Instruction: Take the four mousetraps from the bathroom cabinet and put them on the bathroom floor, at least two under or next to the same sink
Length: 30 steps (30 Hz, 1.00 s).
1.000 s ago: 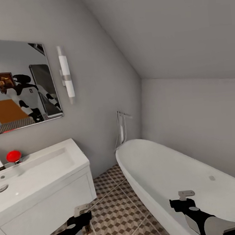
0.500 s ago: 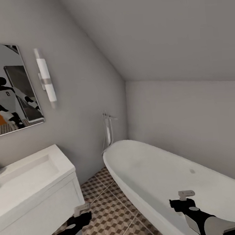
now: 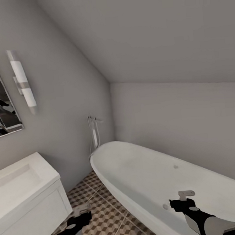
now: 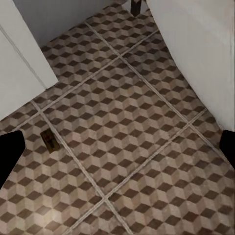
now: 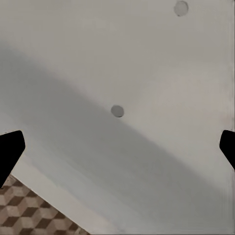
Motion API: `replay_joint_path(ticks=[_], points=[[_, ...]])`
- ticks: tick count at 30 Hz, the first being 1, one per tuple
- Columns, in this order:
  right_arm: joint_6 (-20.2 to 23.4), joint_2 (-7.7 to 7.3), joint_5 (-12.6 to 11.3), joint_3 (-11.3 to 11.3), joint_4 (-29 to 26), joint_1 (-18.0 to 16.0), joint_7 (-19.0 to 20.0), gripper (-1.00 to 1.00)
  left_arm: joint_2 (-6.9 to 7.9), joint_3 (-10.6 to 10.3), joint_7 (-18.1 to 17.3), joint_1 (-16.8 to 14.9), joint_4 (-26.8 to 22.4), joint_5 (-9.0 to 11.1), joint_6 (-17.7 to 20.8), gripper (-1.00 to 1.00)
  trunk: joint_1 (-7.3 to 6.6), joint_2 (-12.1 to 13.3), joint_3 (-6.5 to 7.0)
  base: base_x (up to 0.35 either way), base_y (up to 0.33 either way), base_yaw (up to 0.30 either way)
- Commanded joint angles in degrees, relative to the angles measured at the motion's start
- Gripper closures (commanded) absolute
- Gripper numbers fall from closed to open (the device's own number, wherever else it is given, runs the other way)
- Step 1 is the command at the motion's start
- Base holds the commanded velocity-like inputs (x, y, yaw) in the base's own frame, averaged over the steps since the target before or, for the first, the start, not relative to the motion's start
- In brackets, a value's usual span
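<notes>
Nowhere any legible writing; one mousetrap (image 4: 49, 141) lies on bathroom floor (image 4: 127, 122).

The head camera looks forward and down into a corner, over the bathtub (image 3: 165, 177) and bathroom floor (image 3: 105, 218). The left wrist camera faces those tiles close up; the right wrist camera faces the tub's interior.

No readable text, labels, brand names, numbers or signs appear anywhere in these views. The walls, fixtures and floor tiles carry no lettering, and the small board on the floor is too small to show any marking.
</notes>
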Motion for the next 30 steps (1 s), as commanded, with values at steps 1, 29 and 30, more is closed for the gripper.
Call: replay_joint_path(ticks=[1, 29, 30], points=[[-0.18, 0.01, -0.59, 0.49, 0.06, -0.05, -0.06, -1.00, -0.04, -0.49, 0.10, -0.11, 0.25, 0.35, -0.38, -1.00, -0.20, 0.32, 0.08, 0.000, 0.000, -0.276], [-0.22, 0.01, -0.59, 0.48, 0.06, -0.05, -0.06, -1.00, -0.04, -0.49, 0.10, -0.11, 0.25, 0.35, -0.38, -1.00, -6.13, 11.15, 4.92, 0.000, 0.000, -0.276], [-0.23, 0.01, -0.59, 0.48, 0.06, -0.05, -0.06, -1.00, -0.04, -0.49, 0.10, -0.11, 0.25, 0.35, -0.38, -1.00, -6.13, 11.15, 4.92, 0.000, 0.000, -0.276]])
